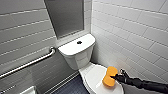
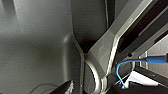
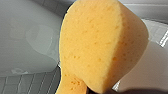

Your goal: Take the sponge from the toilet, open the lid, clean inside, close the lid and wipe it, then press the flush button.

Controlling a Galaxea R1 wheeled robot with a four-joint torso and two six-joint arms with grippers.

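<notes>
**Right claw holds sponge at the toilet lid.** Your right claw [image 1: 114, 77] came in from the lower right of the head frame, clenched on the middle of the orange sponge [image 1: 110, 75]. The sponge sat over the closed lid [image 1: 93, 78] of the white toilet [image 1: 77, 60] at lower centre. Whether sponge and lid touched could not be told.

Above the lid in the frame stood the boxy tank [image 1: 71, 48]. The dark round flush button [image 1: 79, 42] lay in the middle of its top, well apart from the sponge.

A metal grab bar [image 1: 30, 63] ran along the grey tiled wall at left, and a grey panel [image 1: 66, 16] hung at upper centre. White tiles [image 1: 135, 27] covered the right, and dark floor [image 1: 72, 87] showed at the bottom.

In the right wrist camera the sponge [image 3: 100, 45] loomed large, its foam pitted. A blue cable [image 2: 130, 62] crossed the left wrist camera's picture. Your left claw was released.
</notes>
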